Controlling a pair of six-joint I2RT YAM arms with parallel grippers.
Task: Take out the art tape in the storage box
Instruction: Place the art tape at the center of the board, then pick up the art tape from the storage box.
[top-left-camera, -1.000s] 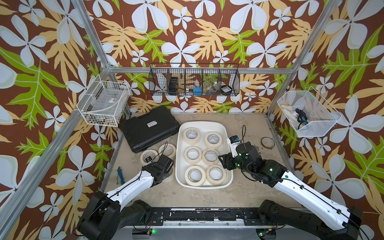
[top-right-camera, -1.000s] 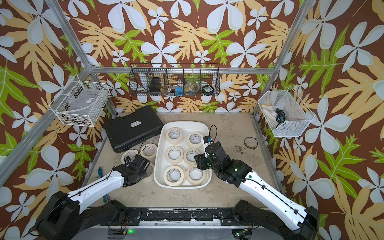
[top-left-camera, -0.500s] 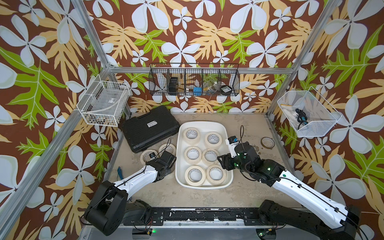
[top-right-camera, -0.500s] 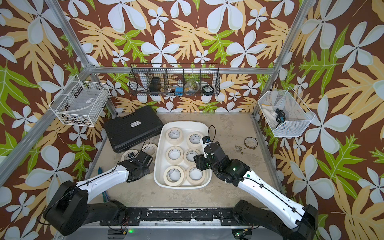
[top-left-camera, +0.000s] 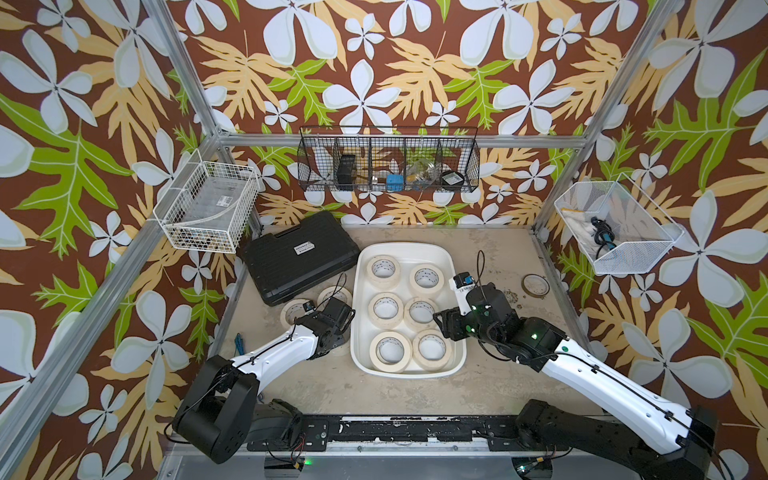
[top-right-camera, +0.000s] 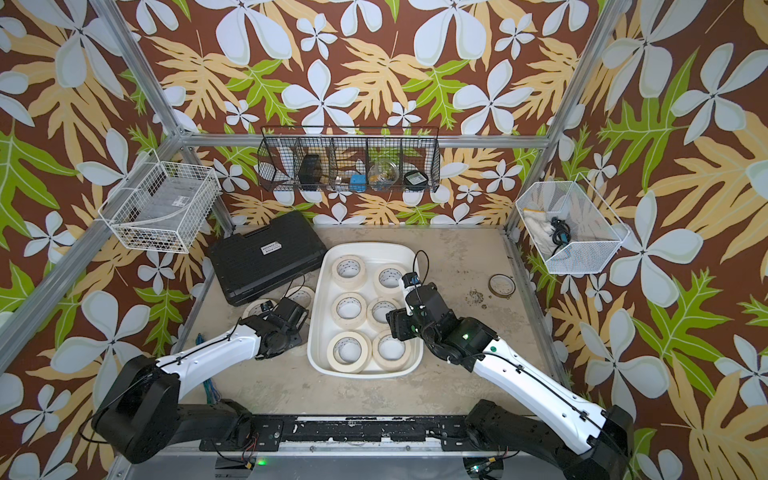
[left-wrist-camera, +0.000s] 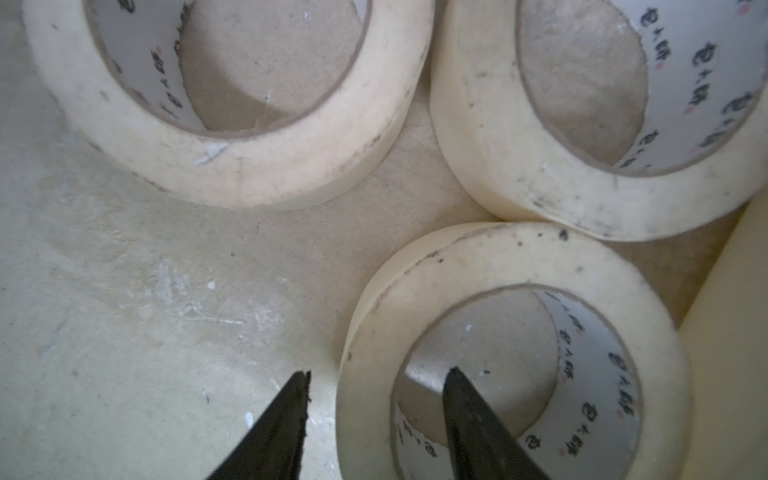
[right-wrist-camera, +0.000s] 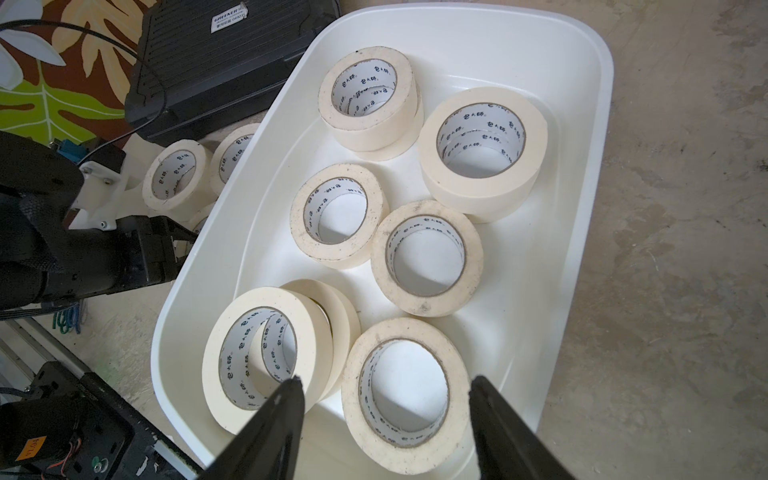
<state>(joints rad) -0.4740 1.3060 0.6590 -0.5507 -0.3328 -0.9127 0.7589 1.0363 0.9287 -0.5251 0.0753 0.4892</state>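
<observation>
Right gripper apart; near-corner tape roll in the white box sits dead ahead between its jaws, so use that arm. Left gripper apart too, straddling a table roll wall.

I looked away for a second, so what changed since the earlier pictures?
The left gripper, still open, moved down around a tape roll on the table beside the box; its fingers now straddle the roll's wall. The right gripper, open, edged slightly toward the box's near rolls. The other rolls, black case and thin ring stayed put.
</observation>
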